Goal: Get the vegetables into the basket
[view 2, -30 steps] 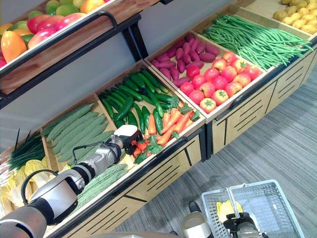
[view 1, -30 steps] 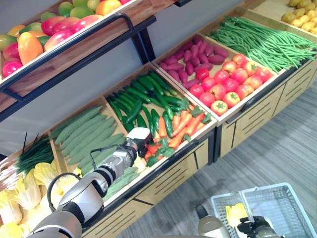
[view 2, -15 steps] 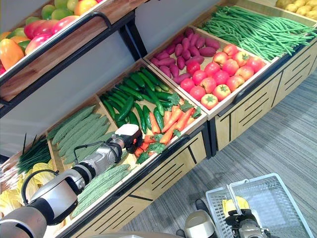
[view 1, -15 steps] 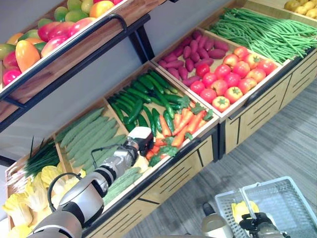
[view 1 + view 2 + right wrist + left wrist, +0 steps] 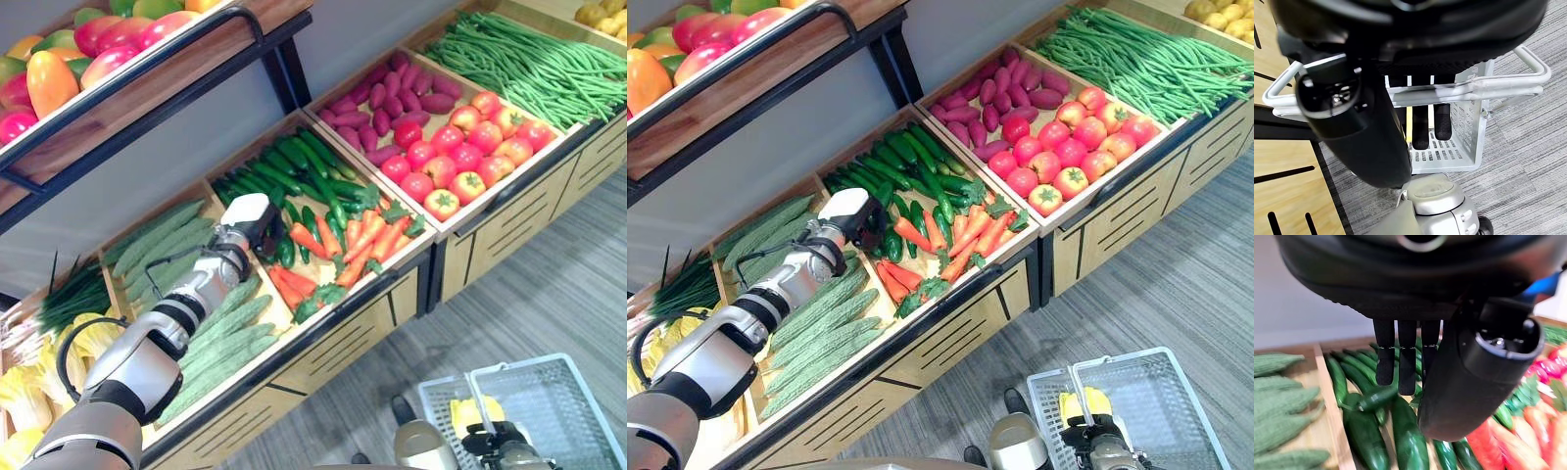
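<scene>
While your left hand [image 5: 257,223] reaches out over the sloping produce stand, its fingers [image 5: 1385,363] hang straight and relaxed above the cucumbers [image 5: 1406,436], holding nothing. You can see in the left wrist view that the fingertips sit just over a short dark cucumber lying crosswise on the pile, though whether they touch it you cannot tell. The cucumbers [image 5: 294,171] fill the back part of the middle bin, and the carrots [image 5: 358,240] lie in front of them in the same bin, just beside your hand. To your left of that bin, past a wooden divider, lie the pale bumpy gourds [image 5: 220,328], under your forearm. To your right sit the tomatoes [image 5: 460,157] with purple sweet potatoes [image 5: 387,98] behind them, and further right the green beans [image 5: 529,64].

Your right hand [image 5: 1415,125] shows low in the head views, at the basket [image 5: 554,406], which is on the grey floor well apart from the stand. In the right wrist view its fingers reach down behind the basket's two folded wire handles [image 5: 1488,88], with the thumb in front of them. Inside the basket lies something yellow [image 5: 1087,403], partly hidden by your hand; you cannot make out what it is
</scene>
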Controlling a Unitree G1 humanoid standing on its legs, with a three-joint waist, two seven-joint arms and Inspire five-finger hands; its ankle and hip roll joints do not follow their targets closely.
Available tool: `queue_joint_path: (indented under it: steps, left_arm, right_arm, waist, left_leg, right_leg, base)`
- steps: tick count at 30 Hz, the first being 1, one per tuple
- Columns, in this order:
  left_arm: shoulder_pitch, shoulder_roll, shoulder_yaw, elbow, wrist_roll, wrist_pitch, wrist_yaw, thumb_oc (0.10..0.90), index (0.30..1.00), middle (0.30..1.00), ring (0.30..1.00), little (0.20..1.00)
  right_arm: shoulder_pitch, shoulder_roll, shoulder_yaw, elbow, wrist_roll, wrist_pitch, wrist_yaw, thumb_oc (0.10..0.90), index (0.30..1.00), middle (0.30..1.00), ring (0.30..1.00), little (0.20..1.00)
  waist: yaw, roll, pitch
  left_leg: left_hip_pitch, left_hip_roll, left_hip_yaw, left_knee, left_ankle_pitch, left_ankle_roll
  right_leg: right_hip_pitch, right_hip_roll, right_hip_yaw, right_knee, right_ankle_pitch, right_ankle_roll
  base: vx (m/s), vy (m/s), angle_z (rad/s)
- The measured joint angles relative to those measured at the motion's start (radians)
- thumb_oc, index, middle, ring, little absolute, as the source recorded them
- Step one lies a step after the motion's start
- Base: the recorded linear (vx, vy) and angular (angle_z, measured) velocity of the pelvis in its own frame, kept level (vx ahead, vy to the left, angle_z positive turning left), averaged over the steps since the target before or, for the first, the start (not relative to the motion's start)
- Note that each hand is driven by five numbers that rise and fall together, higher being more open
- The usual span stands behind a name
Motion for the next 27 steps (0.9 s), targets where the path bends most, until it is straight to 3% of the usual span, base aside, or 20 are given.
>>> queue_joint_path:
  steps: [6,15,27]
  left_arm:
    - [0.002,0.025,0.002,-0.053,-0.042,0.002,0.011,0.400,0.300,0.300,0.300,0.300]
    - [0.008,0.150,0.043,-0.466,-0.111,-0.024,0.024,0.400,0.300,0.300,0.300,0.300]
    - [0.017,0.179,0.069,-0.498,-0.112,-0.031,0.024,0.400,0.300,0.300,0.300,0.300]
  right_arm:
    - [0.002,0.033,0.002,0.003,0.000,-0.001,0.004,0.400,0.300,0.300,0.300,0.300]
    - [0.003,0.062,0.003,0.023,0.000,0.009,0.019,0.400,0.300,0.300,0.300,0.300]
    - [0.019,0.074,0.032,0.023,0.000,0.011,0.028,0.400,0.300,0.300,0.300,0.300]
  waist:
    - [0.031,-0.041,-0.002]
    - [0.093,-0.097,-0.015]
    - [0.109,-0.118,-0.041]
  left_leg:
    - [0.005,-0.002,0.000,0.000,0.000,0.000]
    - [0.007,-0.002,-0.032,0.000,0.000,0.000]
    - [0.008,-0.002,-0.050,0.000,0.000,0.001]
  right_leg:
    - [0.006,-0.003,-0.001,0.000,0.000,0.000]
    - [0.020,-0.009,-0.030,0.000,-0.001,-0.001]
    - [0.025,-0.012,-0.046,-0.005,0.000,0.000]
  base:
    - [0.00,0.000,0.00]
    - [0.01,-0.002,0.10]
    - [0.00,-0.001,0.04]
